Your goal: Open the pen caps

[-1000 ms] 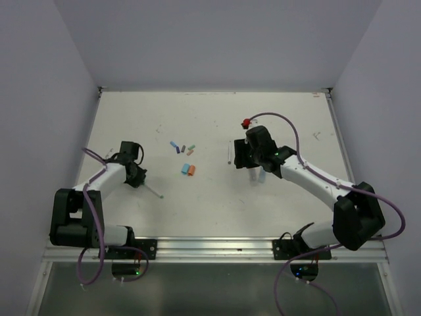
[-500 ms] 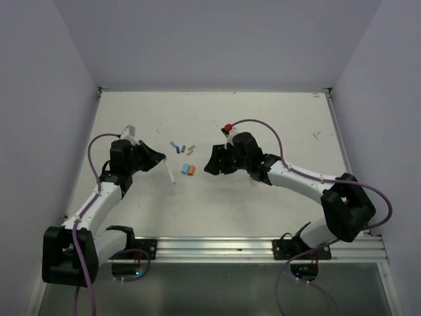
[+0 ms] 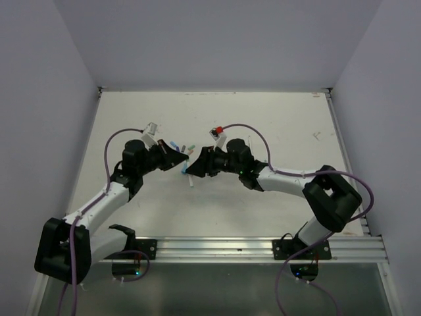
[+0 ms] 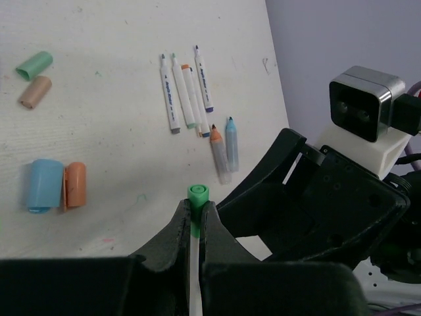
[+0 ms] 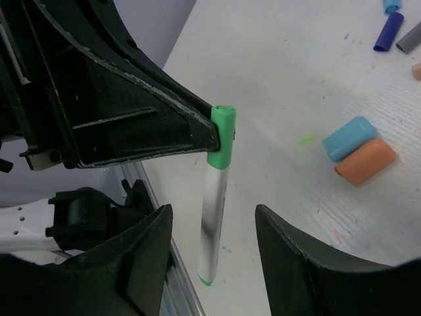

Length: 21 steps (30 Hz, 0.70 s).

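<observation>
Found left tool [image 4: 197, 206] clenched on pen [image 5: 214, 197] at its green cap [image 4: 197, 193] end, aloft over desk [image 3: 283, 122] — leaves barrel hanging free. Found right tool [image 5: 212, 216] released, straddling barrel without contact — judged poised for pulling.

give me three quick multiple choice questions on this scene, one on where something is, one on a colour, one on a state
1. Where does the fat light blue plastic cap lie?
A. On the white table, right beside the fat orange plastic cap
B. Fitted on a pen
C. Held off the table

2. What colour is the small plastic cap on the thin white pen that the left end effector holds?
A. Red
B. Green
C. Black

3. How is the right end effector?
A. Shut on the orange cap
B. Open, a finger on each side of the pen
C. Shut on nothing

Answers: 1 A, the two fat caps lie side by side on the table. 2 B, green shows at the closed fingers. 3 B, the right wrist view shows a wide gap with the pen in it.
</observation>
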{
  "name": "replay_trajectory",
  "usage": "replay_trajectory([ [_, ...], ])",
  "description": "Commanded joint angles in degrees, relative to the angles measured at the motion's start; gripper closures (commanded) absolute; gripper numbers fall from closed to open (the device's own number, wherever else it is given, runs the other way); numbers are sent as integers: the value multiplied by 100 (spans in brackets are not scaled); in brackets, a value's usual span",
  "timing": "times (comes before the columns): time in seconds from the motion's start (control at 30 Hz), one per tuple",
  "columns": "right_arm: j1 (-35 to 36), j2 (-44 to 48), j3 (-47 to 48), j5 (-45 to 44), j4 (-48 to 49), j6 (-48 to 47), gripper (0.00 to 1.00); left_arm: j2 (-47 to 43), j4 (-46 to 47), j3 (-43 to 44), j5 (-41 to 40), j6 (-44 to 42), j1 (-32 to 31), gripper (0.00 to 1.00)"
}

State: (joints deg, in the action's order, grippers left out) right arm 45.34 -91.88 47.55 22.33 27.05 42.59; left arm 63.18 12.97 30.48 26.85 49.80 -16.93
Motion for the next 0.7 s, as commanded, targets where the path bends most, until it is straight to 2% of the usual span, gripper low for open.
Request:
replay_trajectory([
  [0.0,36,-163,-62,158,845,276,43,-42,372,-95,39,381,-30,100],
  [0.27,133,-331,-263,158,1224,522,51,-121,557,-113,-74,715,-30,100],
  [0.33,133,-322,-334,149,1268,540,56,-156,487,-95,-153,733,-30,100],
  [0.37,133,-314,-343,149,1320,557,59,-200,452,-95,-215,724,-21,100],
  [0.47,133,-331,-352,175,1355,593,78,-183,460,-95,-172,724,-30,100],
  [0.5,141,-331,-343,193,1373,601,90,-157,504,-112,-111,733,-30,100],
  [0.53,133,-322,-343,237,1426,619,96,-131,583,-121,-58,689,-21,100],
  [0.6,141,-305,-343,263,1435,663,100,-16,619,-130,118,628,-30,100],
  [0.67,133,-296,-334,324,1435,654,100,63,619,-156,250,461,-30,90],
])
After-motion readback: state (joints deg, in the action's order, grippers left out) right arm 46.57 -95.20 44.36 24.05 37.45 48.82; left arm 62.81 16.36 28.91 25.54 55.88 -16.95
